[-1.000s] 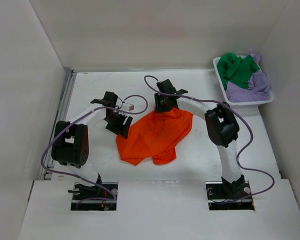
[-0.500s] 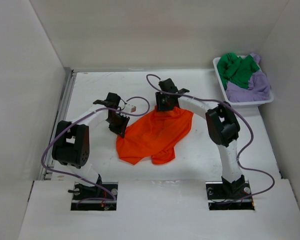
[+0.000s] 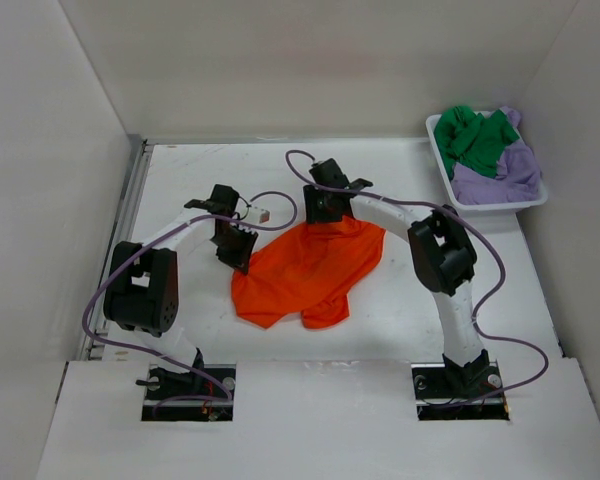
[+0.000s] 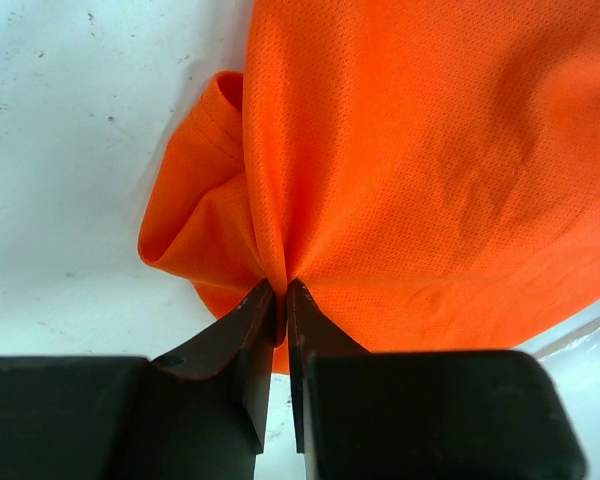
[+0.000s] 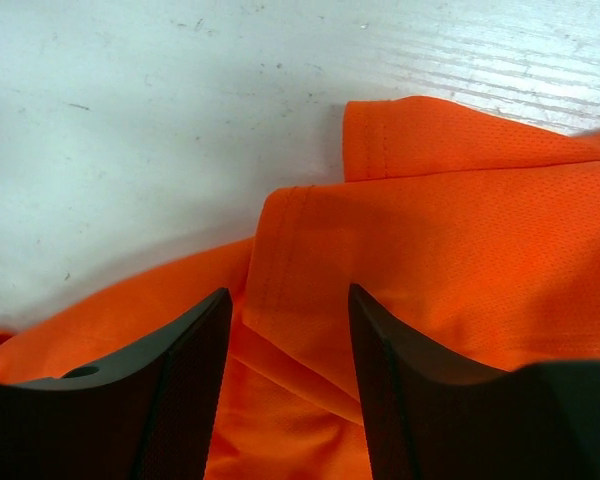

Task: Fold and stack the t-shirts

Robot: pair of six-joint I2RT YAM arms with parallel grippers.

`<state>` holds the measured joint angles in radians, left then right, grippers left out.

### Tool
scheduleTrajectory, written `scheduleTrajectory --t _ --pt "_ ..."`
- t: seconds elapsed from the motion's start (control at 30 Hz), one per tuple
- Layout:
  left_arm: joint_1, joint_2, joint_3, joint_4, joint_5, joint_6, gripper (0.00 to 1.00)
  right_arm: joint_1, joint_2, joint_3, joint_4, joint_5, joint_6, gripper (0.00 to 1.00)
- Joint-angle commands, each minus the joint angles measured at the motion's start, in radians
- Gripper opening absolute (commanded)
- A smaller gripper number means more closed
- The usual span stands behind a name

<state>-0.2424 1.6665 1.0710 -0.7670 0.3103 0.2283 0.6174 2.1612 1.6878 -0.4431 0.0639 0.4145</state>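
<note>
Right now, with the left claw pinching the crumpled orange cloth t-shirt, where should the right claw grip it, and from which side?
Probably the stitched hem at the far edge of the orange cloth t-shirt, from straight above. That hem lies folded over as a raised double layer, and the open right claw hangs over it, away from where the left claw pinches.

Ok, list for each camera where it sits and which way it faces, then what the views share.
Top external: fixed above and behind the arms, facing down at the table; both arms and bases show, the basket at upper right.
Left wrist: on the left arm, facing along the left gripper, shut on a bunched fold of the orange t-shirt.
Right wrist: on the right arm, facing down past the right gripper, open over the shirt's hemmed edge.
Shared: all three show the orange t-shirt on the white table.
</note>
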Motion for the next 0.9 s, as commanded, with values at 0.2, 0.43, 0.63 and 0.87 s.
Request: scheduleTrajectory --t 0.2,0.43,0.63,0.87 --pt "0.012 -0.037 0.003 0.020 0.001 -0.021 0.08 0.020 0.052 0.052 -0.040 0.082 0.006 0.53" --pt "0.013 -0.042 0.009 0.020 0.001 -0.023 0.08 0.029 0.072 0.089 -0.085 0.091 -0.010 0.32" --pt "0.022 -0.050 0.023 0.021 -0.002 -0.023 0.08 0.029 0.043 0.073 -0.092 0.079 -0.003 0.00" --pt "0.030 -0.048 0.041 0.025 -0.004 -0.020 0.08 0.023 -0.034 0.084 -0.094 0.031 -0.014 0.18"
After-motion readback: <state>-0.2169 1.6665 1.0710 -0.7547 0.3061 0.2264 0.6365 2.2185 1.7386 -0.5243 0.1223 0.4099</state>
